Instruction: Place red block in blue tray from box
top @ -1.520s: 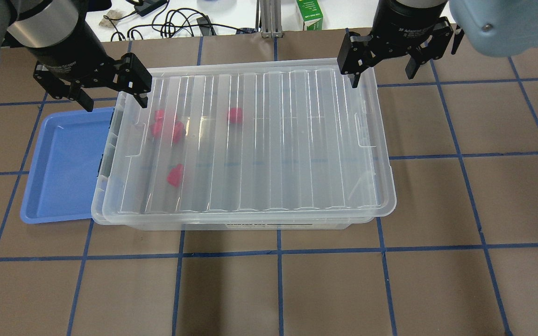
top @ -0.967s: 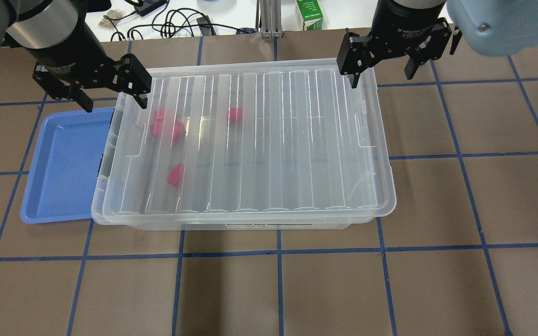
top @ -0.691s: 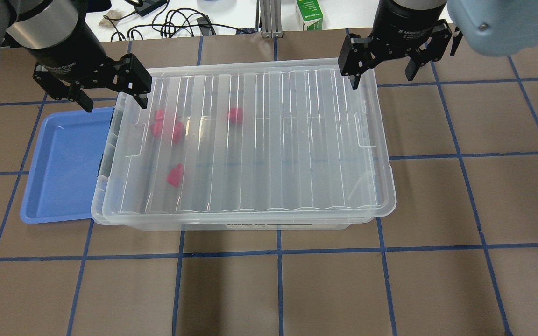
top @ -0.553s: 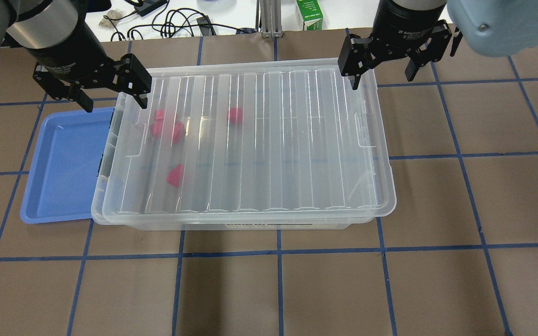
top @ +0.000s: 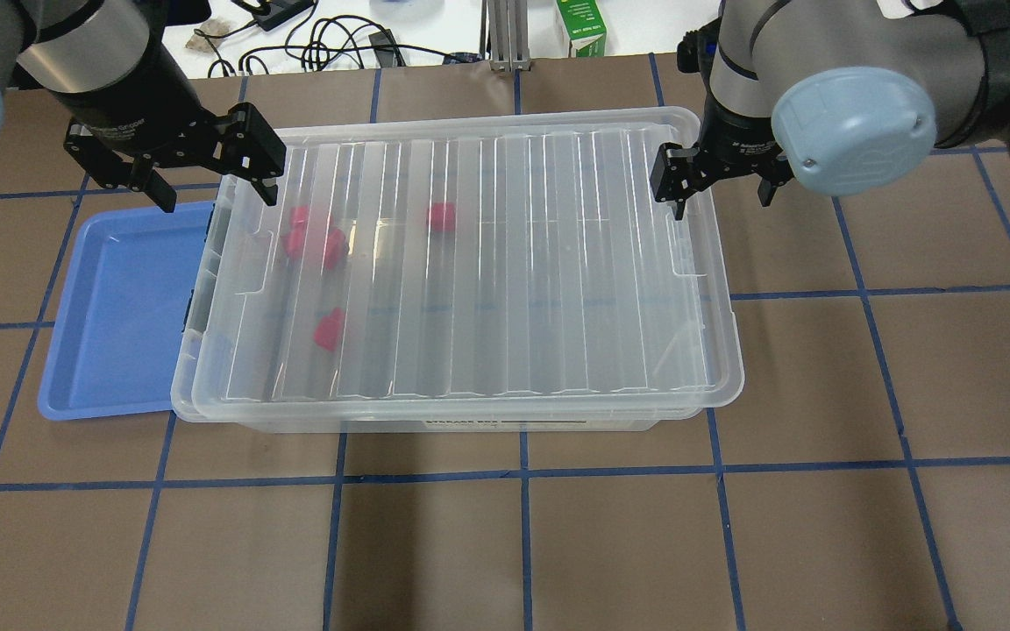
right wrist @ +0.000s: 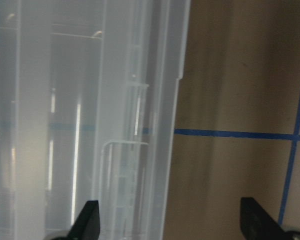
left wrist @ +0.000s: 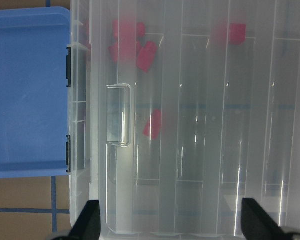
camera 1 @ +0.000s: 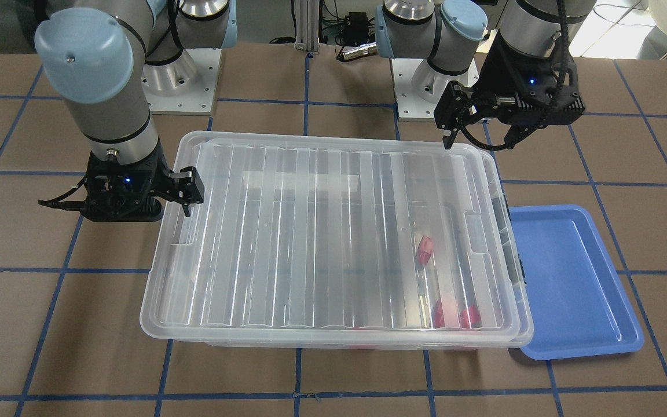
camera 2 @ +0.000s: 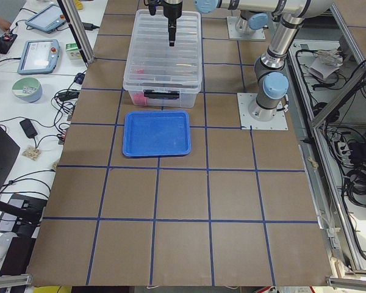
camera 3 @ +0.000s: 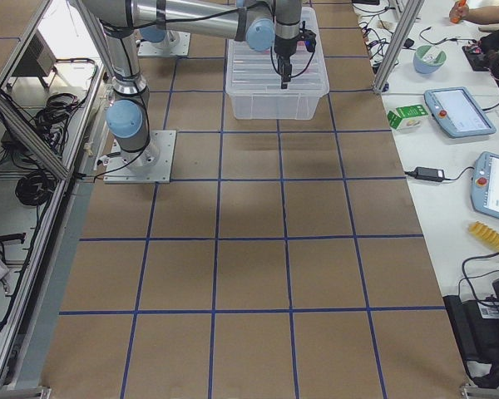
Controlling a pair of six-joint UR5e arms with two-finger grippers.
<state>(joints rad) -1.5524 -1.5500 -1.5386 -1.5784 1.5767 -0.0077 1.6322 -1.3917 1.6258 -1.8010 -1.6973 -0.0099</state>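
Glossy red block (top: 329, 329) blurred under ribbed box (top: 558, 263) lid; left claw (top: 216, 193), right claw (top: 722, 200) wide apart, empty

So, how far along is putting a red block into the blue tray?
Done: nothing; the blue tray holds no block. In hand: the left gripper and right gripper hover open at the ends of the box. Remaining: lift the lid, grasp a red block, place it.

Red blocks (top: 327, 330) hazy beneath ribbed lid (top: 514, 263)
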